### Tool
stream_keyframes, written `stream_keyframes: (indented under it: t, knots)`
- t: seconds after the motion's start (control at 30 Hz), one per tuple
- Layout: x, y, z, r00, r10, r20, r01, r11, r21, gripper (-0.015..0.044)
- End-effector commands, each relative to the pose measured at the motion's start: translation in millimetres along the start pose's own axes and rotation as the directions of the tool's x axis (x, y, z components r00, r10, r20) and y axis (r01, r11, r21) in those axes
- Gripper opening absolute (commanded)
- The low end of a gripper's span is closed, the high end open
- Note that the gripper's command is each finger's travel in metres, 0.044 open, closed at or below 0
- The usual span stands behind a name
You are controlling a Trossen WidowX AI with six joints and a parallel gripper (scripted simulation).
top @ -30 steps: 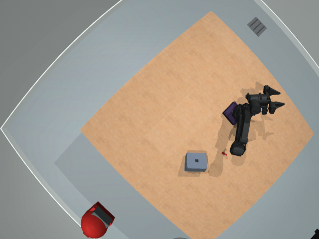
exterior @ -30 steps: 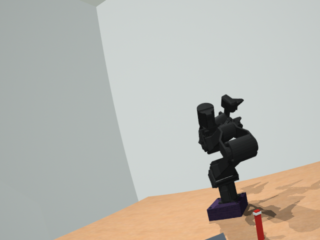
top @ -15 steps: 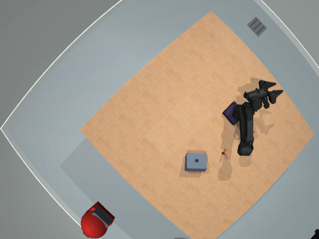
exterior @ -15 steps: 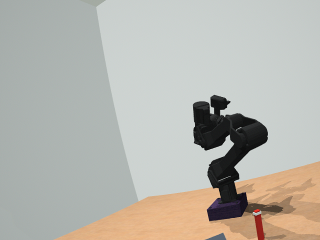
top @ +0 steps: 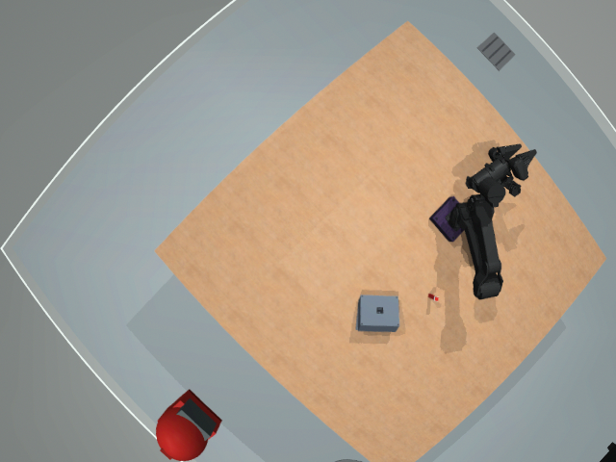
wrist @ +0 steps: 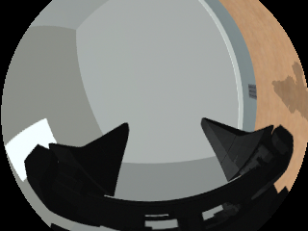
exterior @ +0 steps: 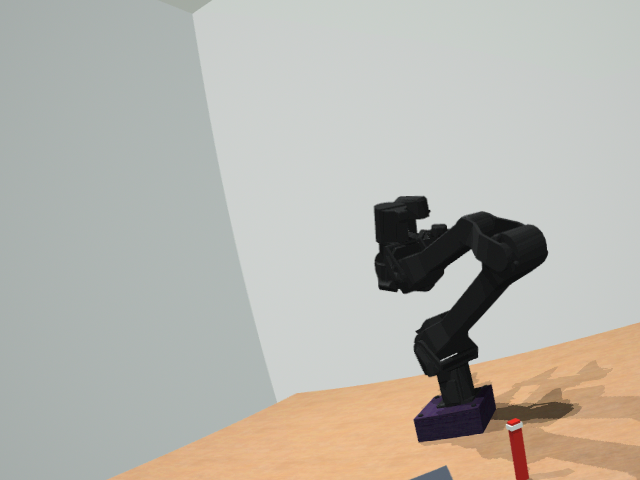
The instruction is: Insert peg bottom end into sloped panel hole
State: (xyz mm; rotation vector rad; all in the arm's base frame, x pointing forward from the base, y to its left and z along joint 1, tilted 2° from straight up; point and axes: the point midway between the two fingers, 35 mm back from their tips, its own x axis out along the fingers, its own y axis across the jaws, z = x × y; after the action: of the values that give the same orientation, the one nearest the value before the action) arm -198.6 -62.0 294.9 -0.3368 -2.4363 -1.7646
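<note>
While hand (top: 526, 150) (wrist: 166, 123) gapes empty, peg (top: 433, 296) (exterior: 518, 452) stands well apart.
</note>
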Motion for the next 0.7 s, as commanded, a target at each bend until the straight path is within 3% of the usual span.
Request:
stream_keyframes:
  t: [0.0, 0.67]
  knots:
    - [-2.2, -4.4, -19.7, 0.996, -0.038, -0.078, 0.033, 0.998, -0.06, 0.044]
    - [-35.7, -26.3, -94.5, 0.898, -0.198, -0.392, 0.07, 0.946, -0.317, 0.044]
